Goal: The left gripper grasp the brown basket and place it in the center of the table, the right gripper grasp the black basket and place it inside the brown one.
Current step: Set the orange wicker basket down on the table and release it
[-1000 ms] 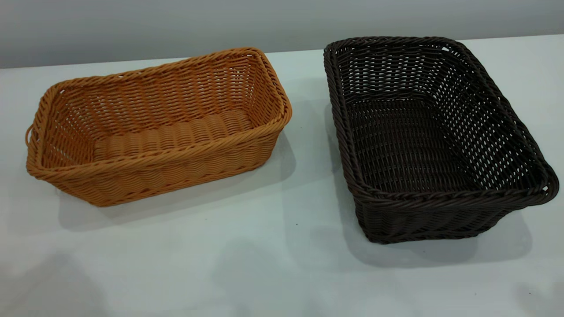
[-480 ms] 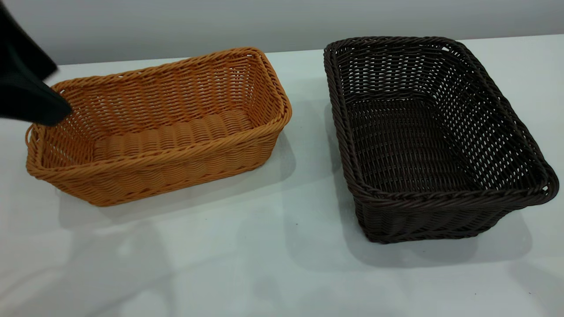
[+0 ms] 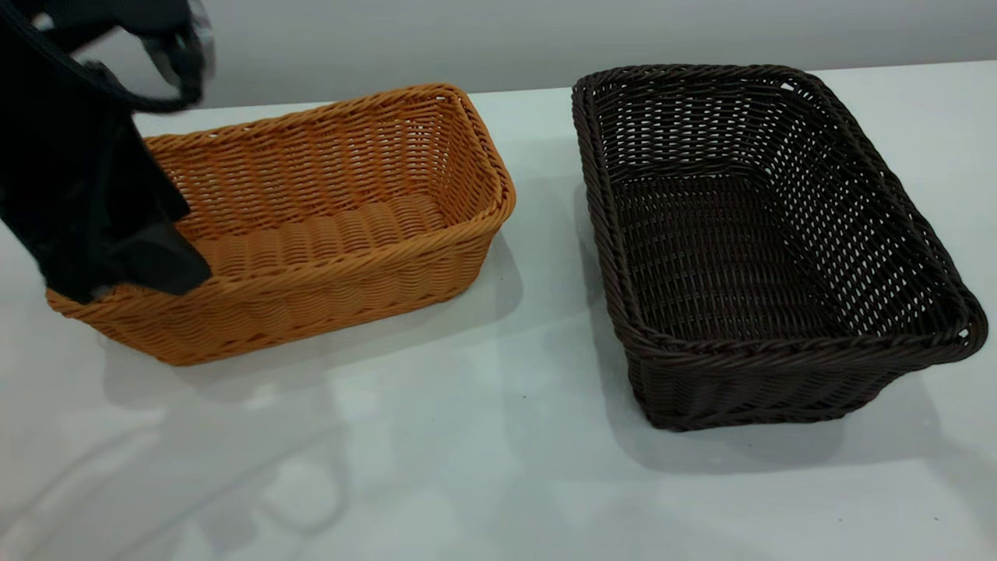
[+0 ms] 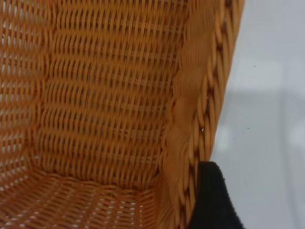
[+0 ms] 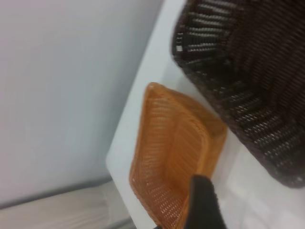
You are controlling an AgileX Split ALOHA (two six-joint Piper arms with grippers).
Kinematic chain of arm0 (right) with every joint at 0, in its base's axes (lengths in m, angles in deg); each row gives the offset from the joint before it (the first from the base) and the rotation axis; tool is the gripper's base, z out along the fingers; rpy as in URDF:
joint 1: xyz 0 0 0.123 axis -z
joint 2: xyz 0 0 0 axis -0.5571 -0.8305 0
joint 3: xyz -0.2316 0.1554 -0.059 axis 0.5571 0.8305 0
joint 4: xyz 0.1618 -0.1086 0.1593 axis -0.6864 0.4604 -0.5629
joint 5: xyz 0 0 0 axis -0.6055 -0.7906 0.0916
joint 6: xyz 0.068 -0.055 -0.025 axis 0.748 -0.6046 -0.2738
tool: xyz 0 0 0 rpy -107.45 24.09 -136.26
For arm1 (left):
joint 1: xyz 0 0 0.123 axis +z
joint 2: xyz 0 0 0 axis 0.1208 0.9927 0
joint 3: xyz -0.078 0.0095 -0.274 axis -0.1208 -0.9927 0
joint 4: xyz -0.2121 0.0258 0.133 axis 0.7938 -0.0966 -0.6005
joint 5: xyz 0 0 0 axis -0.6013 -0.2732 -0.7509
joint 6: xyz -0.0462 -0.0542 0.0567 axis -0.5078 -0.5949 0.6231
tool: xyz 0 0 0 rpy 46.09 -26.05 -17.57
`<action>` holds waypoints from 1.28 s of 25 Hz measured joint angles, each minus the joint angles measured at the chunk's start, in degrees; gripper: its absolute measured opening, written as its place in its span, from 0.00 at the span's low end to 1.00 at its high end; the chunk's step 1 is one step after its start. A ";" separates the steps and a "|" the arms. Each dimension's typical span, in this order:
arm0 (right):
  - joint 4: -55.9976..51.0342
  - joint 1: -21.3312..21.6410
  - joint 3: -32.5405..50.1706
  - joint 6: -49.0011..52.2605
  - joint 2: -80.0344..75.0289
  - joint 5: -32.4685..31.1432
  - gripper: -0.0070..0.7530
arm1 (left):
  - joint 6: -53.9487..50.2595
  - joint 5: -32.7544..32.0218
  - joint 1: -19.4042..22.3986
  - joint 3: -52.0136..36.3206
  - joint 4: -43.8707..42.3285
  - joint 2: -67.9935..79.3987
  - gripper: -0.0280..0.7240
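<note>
A: Where is the left gripper (image 3: 117,265)?

B: At the far left end of the brown basket (image 3: 311,226), above its long front wall. In the wrist view 1 finger (image 4: 212,200) sits outside the braided rim; the other is not visible, so I cannot tell how wide the fingers stand. Nothing looks clamped, and the basket sits flat on the counter (image 3: 467,467), left of centre.

A: How will it handle?

B: Light and fairly stiff, I judge. It is woven wicker, empty, with flared sides. The braided rim is the thickest part, so pinching that front wall just under the rim should hold. The weave is ribbed, so slip seems unlikely, but held by 1 end the far end may sag or drag.

A: And to the right?

B: The black basket (image 3: 763,241) rests on the counter, well apart from the brown one, and looks the larger of the 2, so nesting may be tight. Same weave, same rim hold. The right gripper (image 5: 205,205) shows only as a dark blur in its own wrist view, off both baskets; I cannot tell its opening.
</note>
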 joint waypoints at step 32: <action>20.72 -28.48 -0.05 41.24 -30.46 19.79 0.60 | 2.12 0.44 -0.68 3.67 -0.13 4.78 0.57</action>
